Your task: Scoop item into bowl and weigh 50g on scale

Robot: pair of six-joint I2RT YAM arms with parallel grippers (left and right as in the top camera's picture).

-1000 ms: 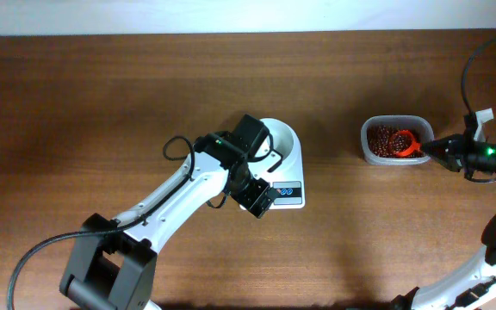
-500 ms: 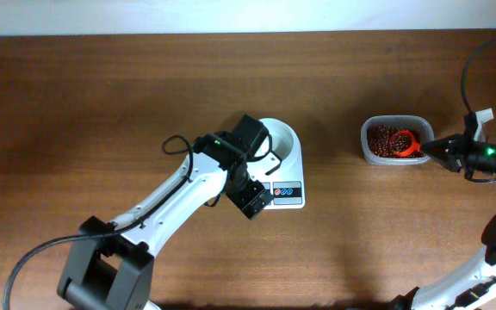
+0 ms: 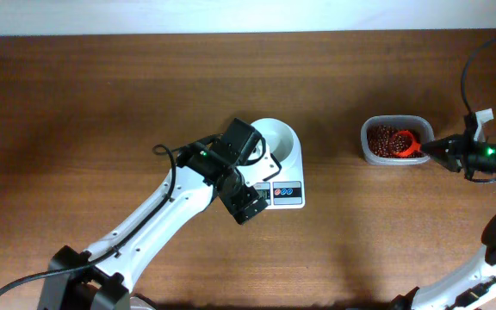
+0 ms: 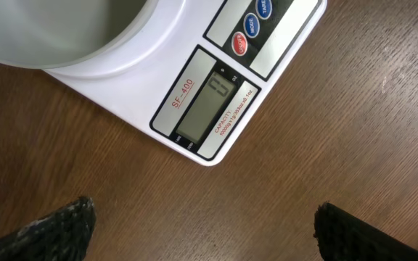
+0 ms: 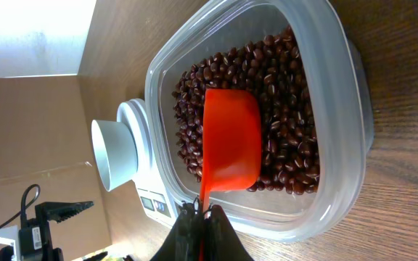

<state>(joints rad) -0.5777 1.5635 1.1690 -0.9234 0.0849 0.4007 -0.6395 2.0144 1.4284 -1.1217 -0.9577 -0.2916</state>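
**Scoop resting in the bean tub, bowl on the scale**

Overhead view: a white scale (image 3: 288, 184) sits near the middle of the wooden counter (image 3: 102, 103), with a white bowl (image 3: 275, 140) on top. The left gripper (image 3: 244, 205) hovers over the scale's front left corner and hides part of it; its fingers are hard to make out here. Close to the right edge, a clear tub (image 3: 368, 148) holds the dark beans (image 3: 383, 138). The right gripper (image 3: 433, 149) holds a red scoop (image 3: 408, 144) in the tub.

Left wrist view: two dark fingertips (image 4: 58, 230) stand wide apart, holding nothing, above bare wood in front of the scale's display (image 4: 207, 107). The reading is too faint to tell. The bowl and the coloured buttons (image 4: 252, 25) are cut off at the top edge.

Right wrist view: the fingers are clamped on the scoop's thin handle. The scoop's cup lies on the beans, its inside turned away.
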